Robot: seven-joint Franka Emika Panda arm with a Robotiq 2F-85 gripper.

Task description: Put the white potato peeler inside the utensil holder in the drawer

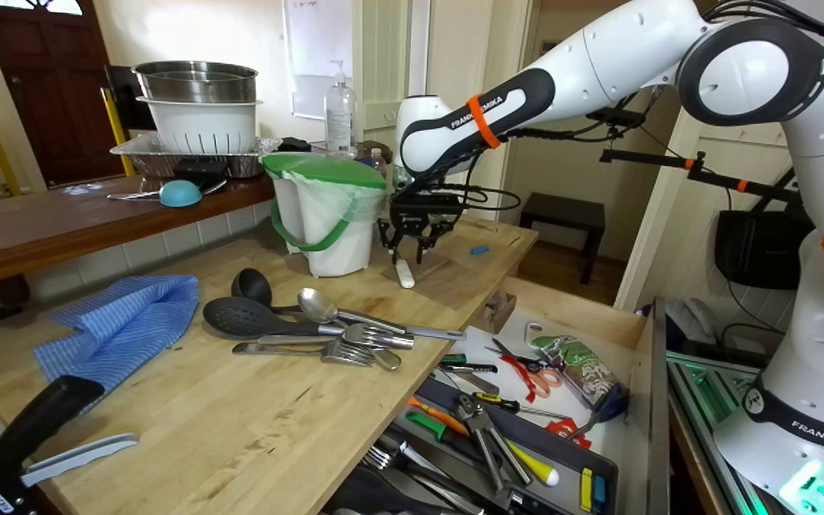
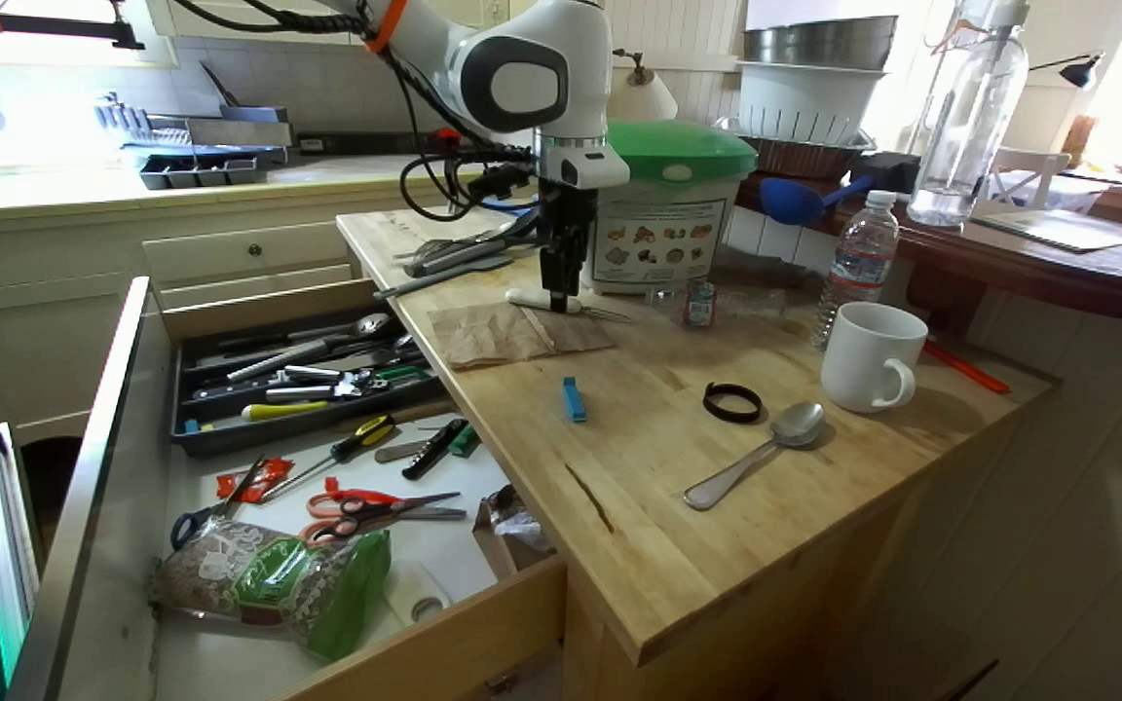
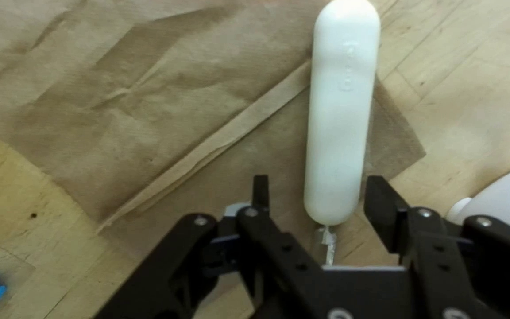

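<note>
The white potato peeler is shown best in the wrist view: its handle is long, smooth and round at both ends. Faint raised marks are set along its far half, and a thin, shiny metal bit is joined to the end nearest the gripper. Brown paper, creased and folded, is laid under part of the handle, and both are rested on a wooden table. Just beside them a white bucket with a green lid is placed, and near the paper a small blue clip. Farther along, a white mug is found; on the bucket's other side, a heap of forks and spoons is spread near a blue cloth. Below the table's edge the drawer is pulled open, with a dark tray of kitchen tools held in it. Beyond, a metal bowl is stacked over a white tub, and a dark red door can be seen at the back.

The jaws are spread apart, with the near end of the handle seen between them and the rest stretched out past the tips. A gap is left on one side; whether the other side is touched cannot be told.
</note>
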